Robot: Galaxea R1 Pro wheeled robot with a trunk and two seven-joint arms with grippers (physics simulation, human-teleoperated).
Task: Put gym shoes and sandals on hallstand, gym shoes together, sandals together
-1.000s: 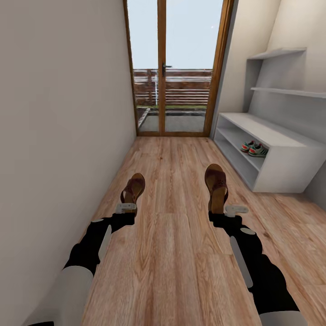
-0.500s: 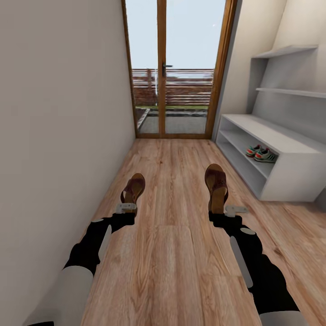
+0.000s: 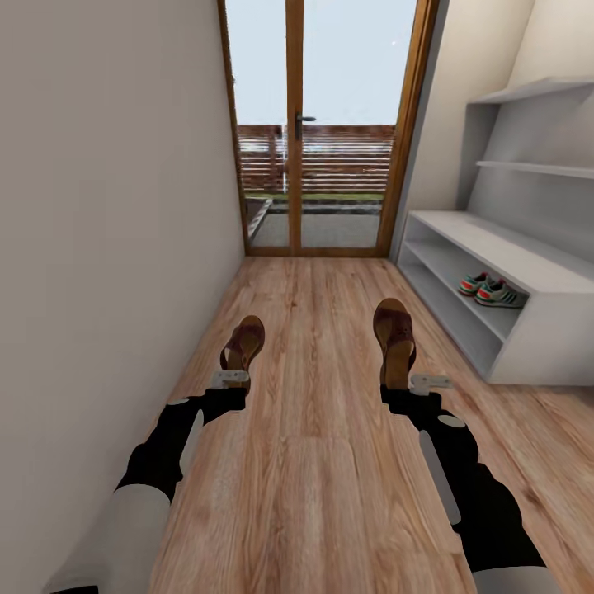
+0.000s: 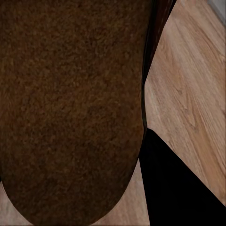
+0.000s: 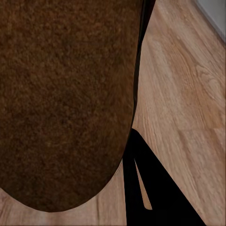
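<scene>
I hold one brown sandal in each hand above the wood-plank corridor floor [image 3: 322, 470]. My left gripper [image 3: 229, 379] is shut on the heel of the left sandal [image 3: 244, 343], whose dark sole [image 4: 70, 108] looms close in the left wrist view. In the same way, my right gripper [image 3: 421, 382] is shut on the right sandal [image 3: 394, 337], its sole [image 5: 66, 99] close to the right wrist camera. The two gym shoes [image 3: 493, 290] stand side by side on the lower tier of the pale hallstand [image 3: 528, 338] at the right.
A plain wall runs along the left side. A glazed wooden door [image 3: 294, 124] closes the far end of the corridor. The hallstand's upper ledges [image 3: 536, 89] step up along the right wall.
The whole picture has shifted: the hallstand and gym shoes have slid to the right and look nearer, so the camera has moved. Both arms and their sandals keep the same pose.
</scene>
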